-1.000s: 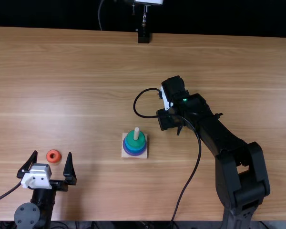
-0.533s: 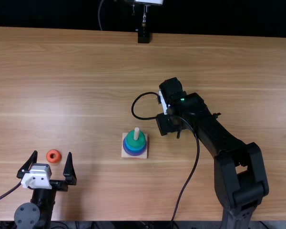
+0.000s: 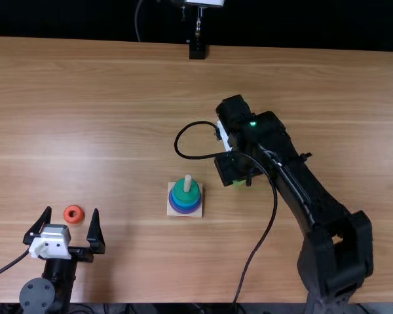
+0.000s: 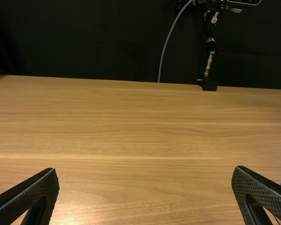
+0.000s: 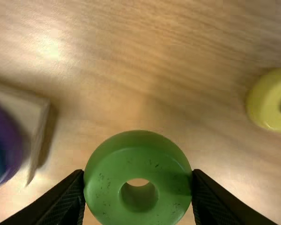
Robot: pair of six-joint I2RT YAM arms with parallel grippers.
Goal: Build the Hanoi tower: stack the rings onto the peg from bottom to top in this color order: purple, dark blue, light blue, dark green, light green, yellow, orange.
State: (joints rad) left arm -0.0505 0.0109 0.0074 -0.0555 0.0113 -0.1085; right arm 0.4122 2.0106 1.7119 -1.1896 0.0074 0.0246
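Light green ring [image 5: 138,164] clamped in my right gripper [image 3: 230,169]!
It now peeks out below, farther from the table's [image 3: 118,131] near edge than the peg [image 3: 188,184]; my left gripper [image 3: 72,210] gapes nearer that edge.

From above, I see the wooden tabletop [image 3: 118,78] brightly lit, with soft glare toward nine o'clock, faint shadow toward seven and a dim backdrop [image 3: 281,23] at twelve. My right wrist view catches a glare spot and blurs the purple ring [image 5: 14,145].

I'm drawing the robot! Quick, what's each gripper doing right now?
Left gripper: open, holding nothing.
Right gripper: closed on the light green ring.
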